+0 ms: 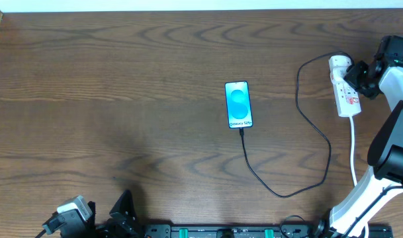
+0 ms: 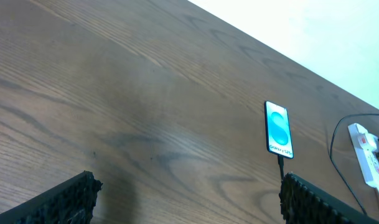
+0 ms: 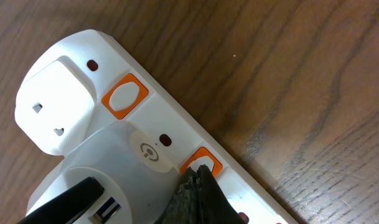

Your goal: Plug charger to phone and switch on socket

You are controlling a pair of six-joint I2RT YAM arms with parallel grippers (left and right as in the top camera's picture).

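Clenched right gripper, tip at orange rocker switch of white plastic power strip, probably light and slide-prone: press straight down. Beyond, thin black charger cable seated in slim cyan-screened phone, mid-table. Farthest, left gripper released, idle.

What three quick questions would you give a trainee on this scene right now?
1. True or false: in the overhead view, the charger runs up to the bottom edge of the phone.
2. Which arm is at the socket? A) left arm B) right arm C) neither
3. In the right wrist view, a fingertip lies over a switch of what colour?

Key: 1 true; 2 B; 3 orange.
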